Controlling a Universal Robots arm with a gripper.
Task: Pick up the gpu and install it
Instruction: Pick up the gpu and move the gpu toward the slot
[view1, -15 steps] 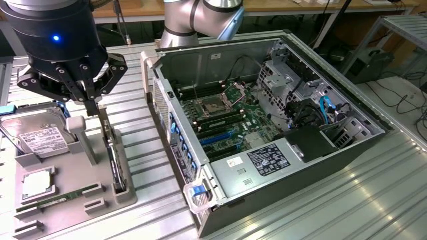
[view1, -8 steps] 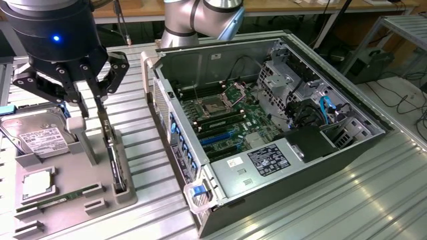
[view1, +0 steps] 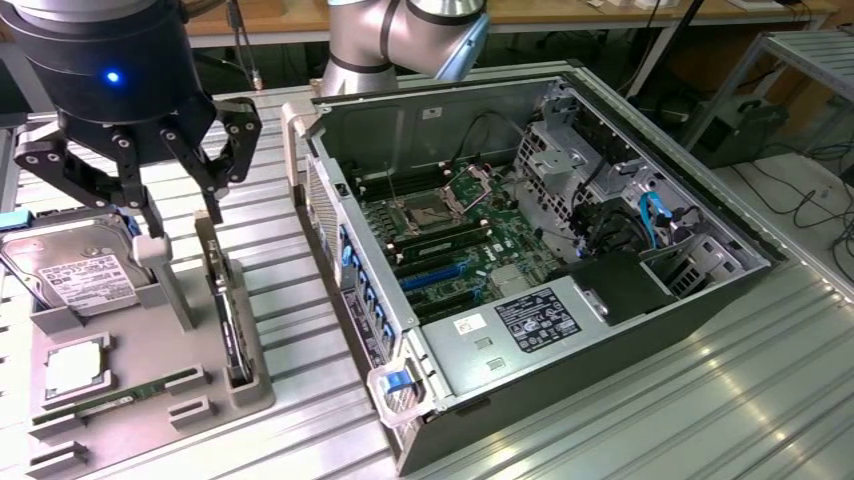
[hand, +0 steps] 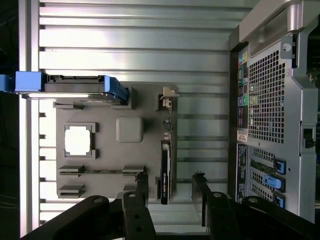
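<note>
**Open claw straddles the gpu, fingers facing its flat sides**

The gripper (hand: 171, 189) hangs with its jaws spread and nothing between them but air. The gpu (hand: 165, 172) lies straight below, in the gap between the two fingers, with a clear space on either side. Its long axis runs crosswise to the line from finger to finger, so each finger faces one broad side. The card stands on edge in a slot of the grey holder (hand: 105, 150). It is a thin black board seen edge-on, with a pale metal bracket at the end away from the fingers. Beyond it, the hard drive (view1: 80, 275) stands in the same holder. The open computer case (view1: 441, 110) sits just beside the holder, at the exterior view's right.
</note>
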